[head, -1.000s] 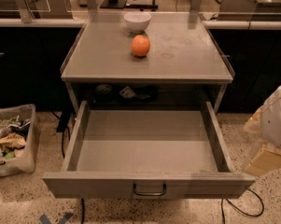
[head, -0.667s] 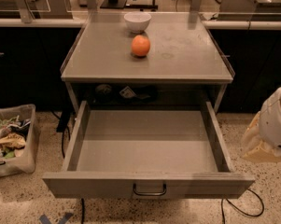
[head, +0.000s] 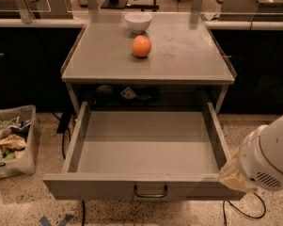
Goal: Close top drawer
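Observation:
The top drawer (head: 103, 188) is a wide, shallow grey metal tray pulled far out of the grey cabinet, with nothing in it. Its flat front faces me low in the view, with a small dark loop handle (head: 151, 192) at centre. My gripper (head: 234, 176) is at the lower right, at the end of the white arm (head: 269, 158). It sits right by the drawer's front right corner, at about the height of the drawer front's top edge. Only its tan end shows past the arm's white housing.
An orange (head: 141, 46) and a white bowl (head: 138, 21) sit on the cabinet's top (head: 188, 55). A clear bin of rubbish (head: 11, 140) stands on the floor at the left. Cables (head: 244, 211) lie on the speckled floor under the drawer.
The arm has moved down and to the left, bringing the gripper in to the drawer's front right corner. The drawer stays pulled out as before.

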Action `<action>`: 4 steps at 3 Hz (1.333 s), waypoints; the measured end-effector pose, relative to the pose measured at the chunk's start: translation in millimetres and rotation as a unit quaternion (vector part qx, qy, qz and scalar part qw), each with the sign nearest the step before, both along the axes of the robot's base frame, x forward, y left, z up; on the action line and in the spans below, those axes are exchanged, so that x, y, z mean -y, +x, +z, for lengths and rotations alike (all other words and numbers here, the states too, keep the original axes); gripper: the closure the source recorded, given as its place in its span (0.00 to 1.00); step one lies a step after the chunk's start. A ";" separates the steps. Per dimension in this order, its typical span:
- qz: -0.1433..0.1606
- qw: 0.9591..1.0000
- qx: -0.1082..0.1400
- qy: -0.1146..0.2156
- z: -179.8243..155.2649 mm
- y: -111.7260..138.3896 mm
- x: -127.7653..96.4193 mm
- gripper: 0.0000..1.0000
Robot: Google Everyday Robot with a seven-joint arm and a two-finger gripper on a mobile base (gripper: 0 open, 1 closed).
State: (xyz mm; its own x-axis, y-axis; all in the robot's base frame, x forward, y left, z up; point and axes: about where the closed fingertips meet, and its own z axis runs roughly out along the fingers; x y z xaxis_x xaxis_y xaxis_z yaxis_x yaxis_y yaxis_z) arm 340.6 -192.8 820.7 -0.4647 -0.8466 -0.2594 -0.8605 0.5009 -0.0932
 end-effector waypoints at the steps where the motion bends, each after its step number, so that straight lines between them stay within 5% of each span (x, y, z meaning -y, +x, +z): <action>1: 0.000 1.000 0.000 0.000 -0.2 -0.1 0.0 1.00; 4: -0.021 0.996 -0.051 0.069 -84.9 -24.2 -32.9 1.00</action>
State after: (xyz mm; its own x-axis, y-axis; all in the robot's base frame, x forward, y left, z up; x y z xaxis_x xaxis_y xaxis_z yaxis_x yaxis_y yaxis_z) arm 316.4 -159.9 735.8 -0.5284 -0.7861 -0.3207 -0.8404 0.5380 0.0659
